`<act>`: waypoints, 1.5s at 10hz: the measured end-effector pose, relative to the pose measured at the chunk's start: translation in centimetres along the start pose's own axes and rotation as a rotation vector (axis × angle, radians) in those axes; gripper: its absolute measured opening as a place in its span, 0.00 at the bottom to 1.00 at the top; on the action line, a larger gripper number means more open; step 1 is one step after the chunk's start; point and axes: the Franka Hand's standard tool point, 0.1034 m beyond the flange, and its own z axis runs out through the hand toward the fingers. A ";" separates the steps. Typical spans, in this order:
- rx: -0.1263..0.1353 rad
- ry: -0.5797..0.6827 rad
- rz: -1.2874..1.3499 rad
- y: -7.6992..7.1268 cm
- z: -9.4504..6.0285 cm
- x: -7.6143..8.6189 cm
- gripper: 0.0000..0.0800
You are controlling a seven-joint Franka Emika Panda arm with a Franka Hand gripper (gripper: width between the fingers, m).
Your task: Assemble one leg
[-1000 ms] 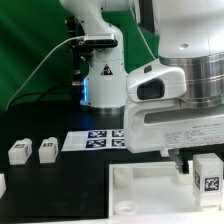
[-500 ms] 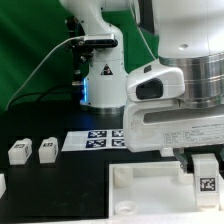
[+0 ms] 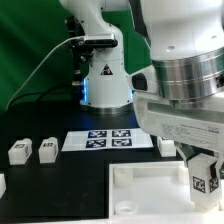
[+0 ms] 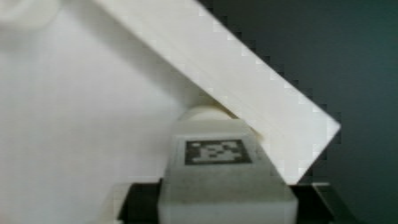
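fingers (image 4: 143,205) clamped on the leg (image 3: 207,176) rn, imo keep it upright n centred in the corner of the top (image 3: 140,195) while screwing it in

Small white blocky leg (image 3: 207,176) (image 4: 222,172), roughly upright, black-and-white square tag facing outward, clamped at its sides by the gripper (image 4: 222,203), close to the desk's corner on the exterior view's right, nearest the camera. Two more legs (image 3: 18,152) (image 3: 46,150), alike, side by side near the desk's edge on the exterior view's left

Black table (image 3: 60,190); marker board (image 3: 110,139), top (image 3: 150,197) (two legs (image 3: 18,152))
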 end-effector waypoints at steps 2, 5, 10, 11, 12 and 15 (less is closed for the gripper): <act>0.049 -0.014 0.331 0.1 0.0 0.0 0.37; 0.047 -0.012 0.305 0.1 0.1 -0.2 0.50; -0.004 0.045 -0.352 0.0 0.3 -1.0 0.80; -0.006 0.045 -0.446 0.0 0.3 -1.0 0.81; -0.008 0.045 -0.525 0.0 0.3 -0.9 0.81; -0.068 0.080 -1.133 -0.2 0.4 -0.5 0.81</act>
